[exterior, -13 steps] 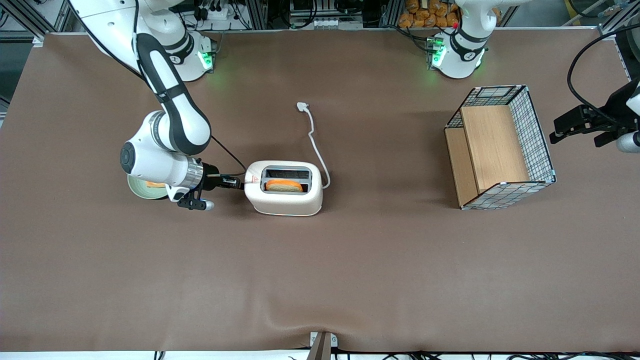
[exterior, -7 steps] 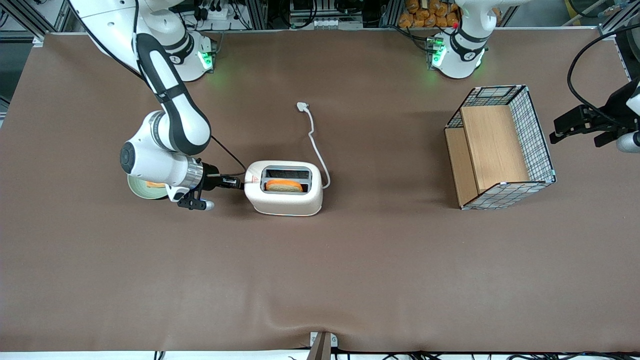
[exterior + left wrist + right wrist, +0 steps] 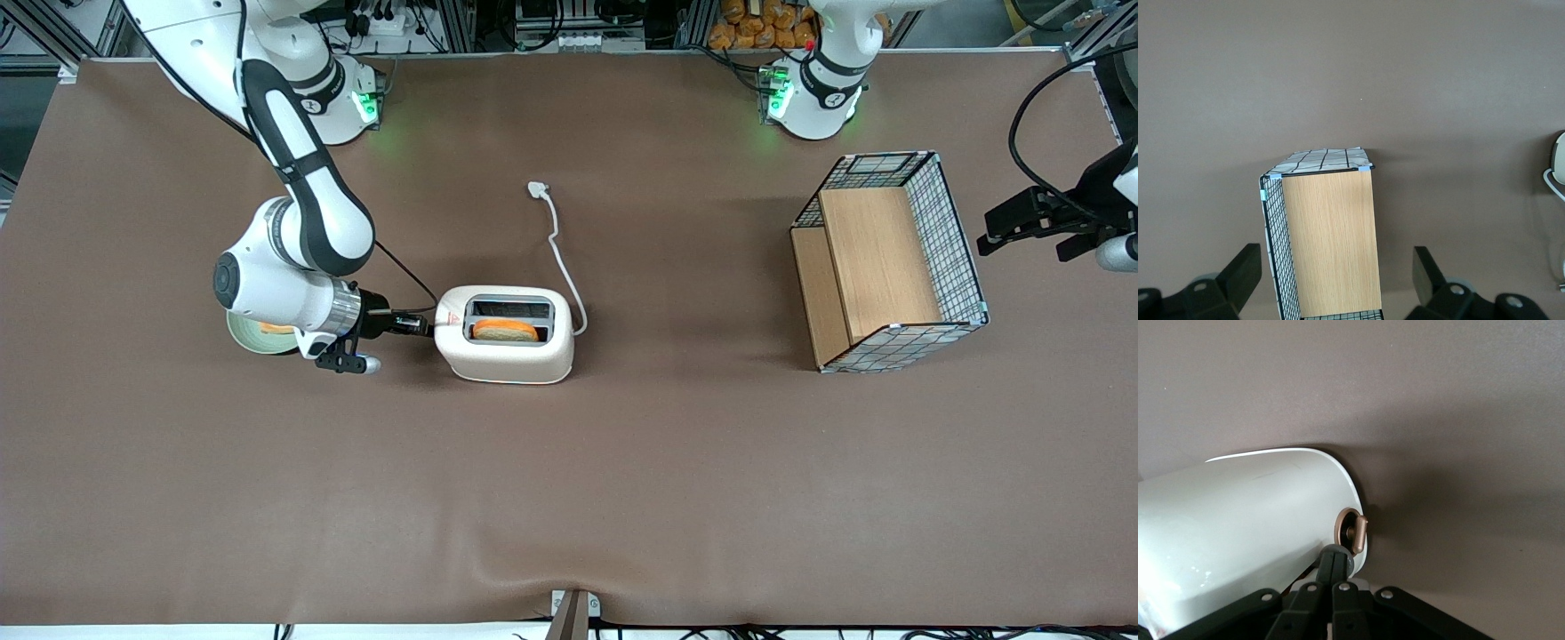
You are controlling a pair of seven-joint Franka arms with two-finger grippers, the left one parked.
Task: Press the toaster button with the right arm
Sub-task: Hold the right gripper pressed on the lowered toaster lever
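Black fingers of the gripper (image 3: 1331, 572) sit pressed together, holding nothing. We see their tips right at the toaster button (image 3: 1336, 555), seemingly touching it, though the contact is half hidden. That button sits on the end face of the toaster (image 3: 507, 342), near a copper dial (image 3: 1351, 530). The toaster's long axis runs straight on from the gripper toward the parked arm's end, so we judge the press must go down that face.

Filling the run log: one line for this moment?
right arm gripper: fingers shut, tips at toaster end | toaster button: under fingertips | bread: in slot
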